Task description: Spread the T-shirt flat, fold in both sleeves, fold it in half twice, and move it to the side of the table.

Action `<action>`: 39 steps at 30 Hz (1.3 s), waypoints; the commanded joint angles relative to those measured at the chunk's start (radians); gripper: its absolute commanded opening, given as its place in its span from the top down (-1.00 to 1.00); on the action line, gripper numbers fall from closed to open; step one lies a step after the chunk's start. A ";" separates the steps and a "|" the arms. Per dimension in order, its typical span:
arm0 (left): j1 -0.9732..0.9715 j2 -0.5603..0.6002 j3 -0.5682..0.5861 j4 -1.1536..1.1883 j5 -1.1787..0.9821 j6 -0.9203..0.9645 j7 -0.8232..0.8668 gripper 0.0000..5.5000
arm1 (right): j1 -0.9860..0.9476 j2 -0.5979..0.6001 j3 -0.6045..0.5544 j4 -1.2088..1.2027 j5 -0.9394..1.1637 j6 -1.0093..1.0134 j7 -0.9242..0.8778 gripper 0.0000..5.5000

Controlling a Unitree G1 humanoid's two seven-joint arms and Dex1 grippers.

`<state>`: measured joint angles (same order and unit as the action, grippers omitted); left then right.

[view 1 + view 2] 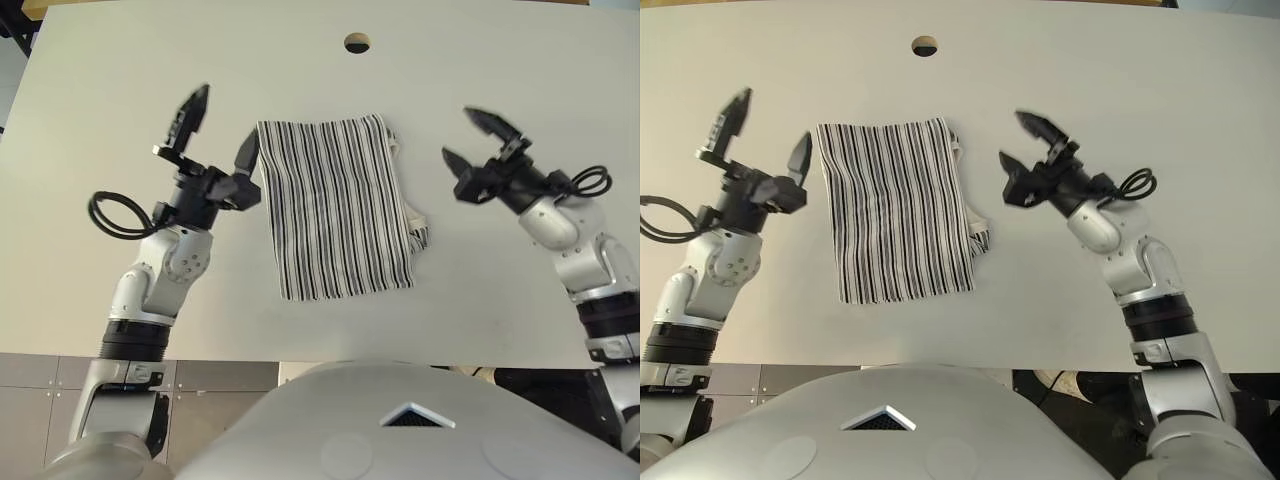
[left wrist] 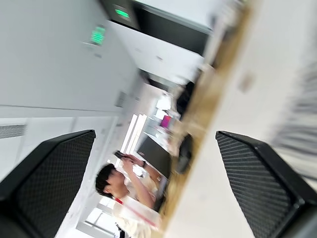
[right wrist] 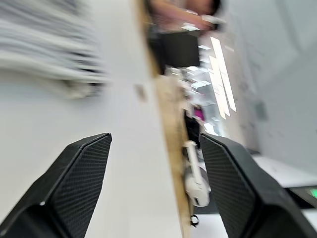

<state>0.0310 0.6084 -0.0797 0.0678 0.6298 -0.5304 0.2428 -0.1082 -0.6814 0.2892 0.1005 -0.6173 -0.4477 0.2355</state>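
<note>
Our left gripper (image 1: 224, 124) and right gripper (image 1: 458, 134) gape wide, holding nothing, at 9 and 3 o'clock of the folded T-shirt (image 1: 335, 205). Its long axis runs roughly 12 to 6, mid-table (image 1: 110, 70), with white tabletop showing beyond every edge.

No text can be read; the green lit sign (image 2: 98, 34) is too blurred to make out.

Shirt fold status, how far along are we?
Partly folded: T-shirt lies as a compact striped rectangle, a sleeve sticking out on the right; whether both halvings are made, I can't tell. In hand: nothing, both arms' jaws stand open, one each side of it. Left: more folding, then moving it from the middle of the table to its side.
</note>
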 commanded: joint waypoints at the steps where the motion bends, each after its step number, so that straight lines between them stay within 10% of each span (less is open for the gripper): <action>1: 0.034 0.064 0.023 -0.093 -0.147 -0.112 -0.102 -0.65 | 0.039 -0.094 0.024 -0.002 -0.067 -0.068 0.031 -0.19; 14: 0.635 0.442 0.202 -0.146 -0.123 -0.150 -0.493 -0.66 | 0.113 -0.257 0.133 -0.140 -0.066 -0.315 0.209 -0.60; 32: 0.277 0.312 -0.214 -0.071 -0.111 -0.225 -0.730 -0.66 | -0.084 -0.093 0.281 0.079 -0.075 -0.421 0.236 -0.60; 39: 0.226 0.310 -0.266 -0.003 -0.117 -0.261 -0.732 -0.23 | -0.087 -0.095 0.267 0.113 -0.064 -0.426 0.215 -0.13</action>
<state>0.2402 0.9145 -0.3014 0.0057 0.4509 -0.8168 -0.4270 -0.2134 -0.7669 0.5438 0.1735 -0.6443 -0.8915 0.4232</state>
